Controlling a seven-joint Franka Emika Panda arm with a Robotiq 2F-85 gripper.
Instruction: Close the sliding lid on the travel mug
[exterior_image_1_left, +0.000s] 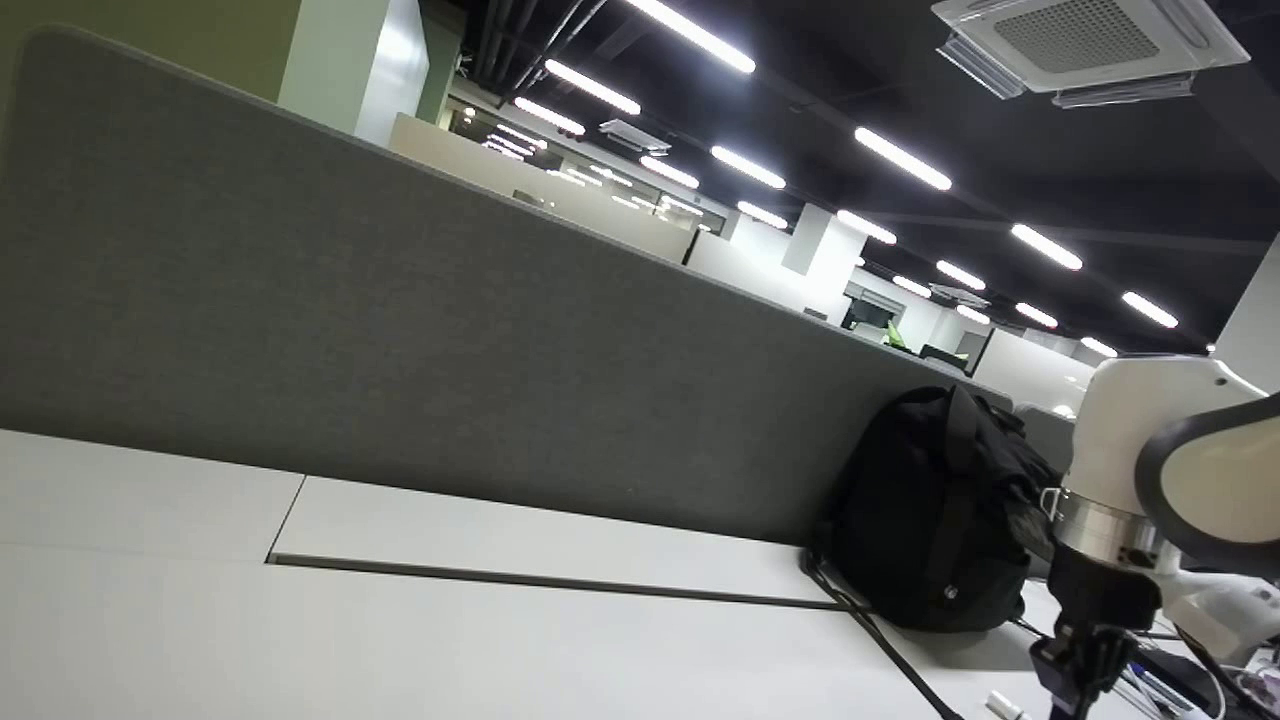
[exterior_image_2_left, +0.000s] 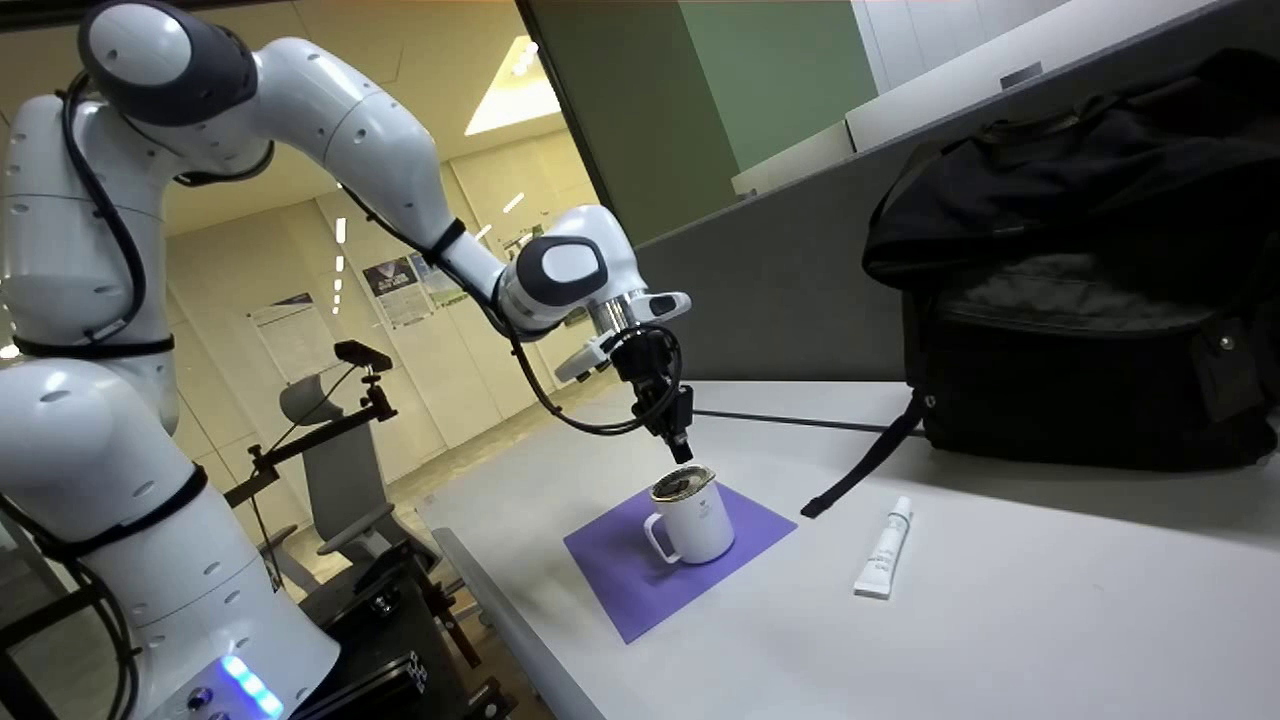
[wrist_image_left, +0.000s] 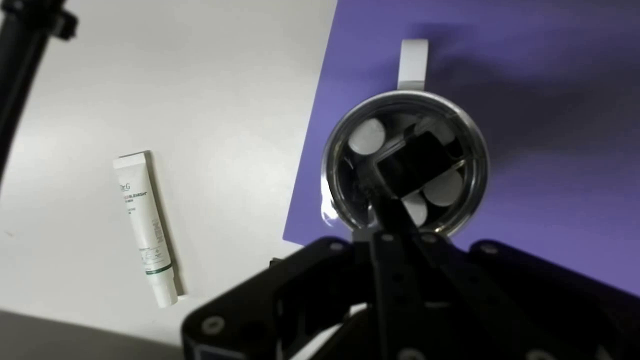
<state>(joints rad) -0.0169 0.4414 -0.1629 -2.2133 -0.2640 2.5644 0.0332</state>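
While one mug (exterior_image_2_left: 703, 530) stands upright on one sheet (exterior_image_2_left: 622, 592) on the desk (exterior_image_2_left: 1050, 620), one gripper (exterior_image_2_left: 682, 455) hangs clenched just over the mug's lid (exterior_image_2_left: 683, 484), jaws together; whether they touch it, I cannot tell. One tube (exterior_image_2_left: 882, 555) lies well apart, near one bag (exterior_image_2_left: 1075, 370), cut off in an exterior view. In the wrist view, at least three pale spots (wrist_image_left: 367, 136) and one dark patch (wrist_image_left: 417, 162) on the lid are hard to make out, partly hidden by the gripper.
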